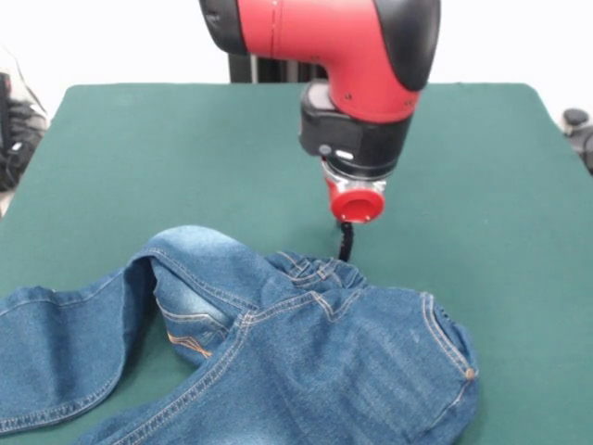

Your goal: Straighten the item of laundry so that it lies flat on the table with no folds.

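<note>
The blue denim jeans (306,352) lie rumpled at the near side of the dark green table (167,139). One leg runs off to the left and curls over in a raised fold (185,255). The waistband is bunched up in the middle (320,272). A copper rivet shows at the right corner (470,374). My gripper (346,246) hangs from the red and black arm, straight down, with its thin black tip at the far edge of the bunched waistband. I cannot tell whether it touches or holds the denim.
The black pedestal (264,67) stands at the table's far edge behind the arm. Dark gear and cables (14,125) sit off the table's left side, and a dark object (579,130) sits off its right side.
</note>
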Motion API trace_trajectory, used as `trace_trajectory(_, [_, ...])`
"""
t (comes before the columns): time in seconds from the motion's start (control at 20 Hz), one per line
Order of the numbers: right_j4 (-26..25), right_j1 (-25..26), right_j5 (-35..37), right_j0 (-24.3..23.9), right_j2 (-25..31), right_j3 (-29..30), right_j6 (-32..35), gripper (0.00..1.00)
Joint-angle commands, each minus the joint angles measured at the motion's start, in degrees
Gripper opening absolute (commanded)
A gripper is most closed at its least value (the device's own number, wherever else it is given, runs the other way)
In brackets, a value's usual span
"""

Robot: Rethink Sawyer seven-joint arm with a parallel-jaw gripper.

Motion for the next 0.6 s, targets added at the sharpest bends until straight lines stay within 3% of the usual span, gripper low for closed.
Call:
trace_trajectory(0.05, [-1.81,2.16,-1.34,-0.68,8.56,-1.6,6.98,1.0])
trace_trajectory(0.6, [-2.06,1.26,-0.91,-0.88,8.79,-2.03,7.17,1.0])
